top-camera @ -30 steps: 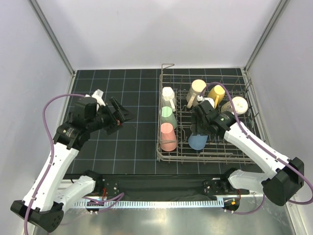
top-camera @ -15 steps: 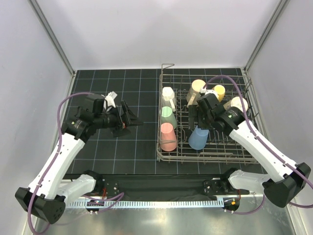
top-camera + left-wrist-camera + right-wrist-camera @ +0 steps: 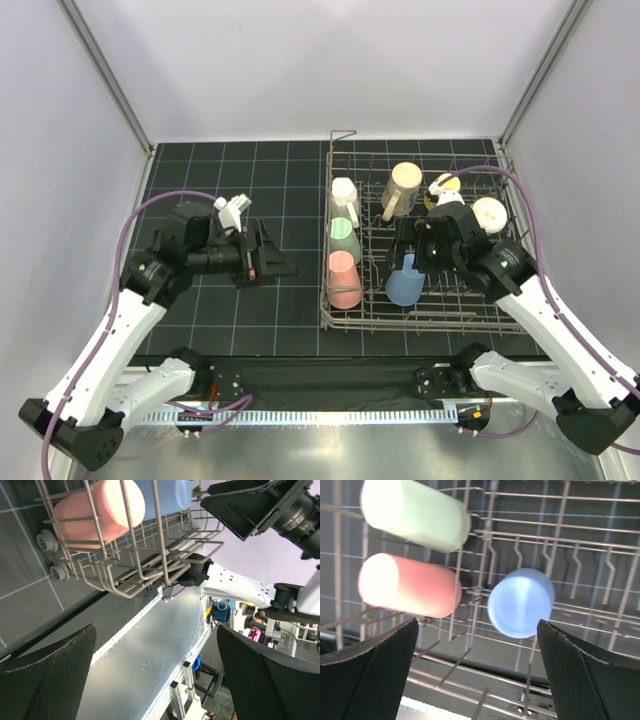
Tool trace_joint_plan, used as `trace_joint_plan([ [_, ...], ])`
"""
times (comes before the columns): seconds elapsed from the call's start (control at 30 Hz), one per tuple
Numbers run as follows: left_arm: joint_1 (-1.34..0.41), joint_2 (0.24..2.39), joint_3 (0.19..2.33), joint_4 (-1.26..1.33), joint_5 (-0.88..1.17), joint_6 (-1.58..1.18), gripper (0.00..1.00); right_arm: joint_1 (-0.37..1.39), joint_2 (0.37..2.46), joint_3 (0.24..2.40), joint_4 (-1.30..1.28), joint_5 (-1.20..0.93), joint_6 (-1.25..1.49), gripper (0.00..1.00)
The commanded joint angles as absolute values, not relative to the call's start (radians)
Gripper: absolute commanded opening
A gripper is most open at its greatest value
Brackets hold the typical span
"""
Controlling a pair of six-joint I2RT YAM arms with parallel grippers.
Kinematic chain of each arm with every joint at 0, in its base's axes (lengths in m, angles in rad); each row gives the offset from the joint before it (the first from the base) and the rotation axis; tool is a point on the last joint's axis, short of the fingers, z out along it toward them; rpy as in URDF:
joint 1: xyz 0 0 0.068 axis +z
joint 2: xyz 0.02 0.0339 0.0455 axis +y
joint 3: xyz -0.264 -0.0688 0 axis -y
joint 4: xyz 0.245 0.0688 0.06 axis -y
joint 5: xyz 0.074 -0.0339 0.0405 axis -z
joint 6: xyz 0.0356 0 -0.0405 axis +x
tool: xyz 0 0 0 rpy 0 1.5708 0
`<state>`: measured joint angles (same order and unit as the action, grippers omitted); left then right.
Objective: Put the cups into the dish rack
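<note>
One dish rack sits on the dark mat, with seven cups in plain sight inside it. The right gripper is spread wide and empty. The blue cup stands bottom-up just beyond its fingers, with the pink cup and green cup past its left finger. The white cup, cream cup and orange-lined cup lie farther off. The left gripper gapes empty too, short of the rack. A second ago the right fingers were on the blue cup — now they've let go, and the left arm has swung nearer.

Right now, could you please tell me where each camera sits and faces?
Top external: above, behind the bases, facing down at the dish rack; left arm, right arm show.
Left wrist: faces sideways past open left fingers at the rack's corner, pink cup.
Right wrist: faces down between open right fingers onto the blue cup.
Shared: both wrist views show those cups.
</note>
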<state>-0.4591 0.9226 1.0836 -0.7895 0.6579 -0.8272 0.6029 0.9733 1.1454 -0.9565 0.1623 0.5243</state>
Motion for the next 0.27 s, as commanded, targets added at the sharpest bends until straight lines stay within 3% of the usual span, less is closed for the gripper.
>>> trace_joint_plan([
  [0.0, -0.466, 0.858, 1.051, -0.72, 0.712, -0.827, 1.0, 0.609, 0.905, 1.108, -0.87, 0.097, 0.572, 1.0],
  [0.17, -0.508, 0.839, 1.028, -0.591, 0.811, -0.847, 1.0, 0.607, 0.754, 1.031, -0.723, 0.043, 0.603, 1.0],
  [0.23, -0.531, 0.813, 1.017, -0.454, 0.854, -0.879, 0.99, 0.611, 0.649, 0.939, -0.517, -0.084, 0.592, 1.0],
])
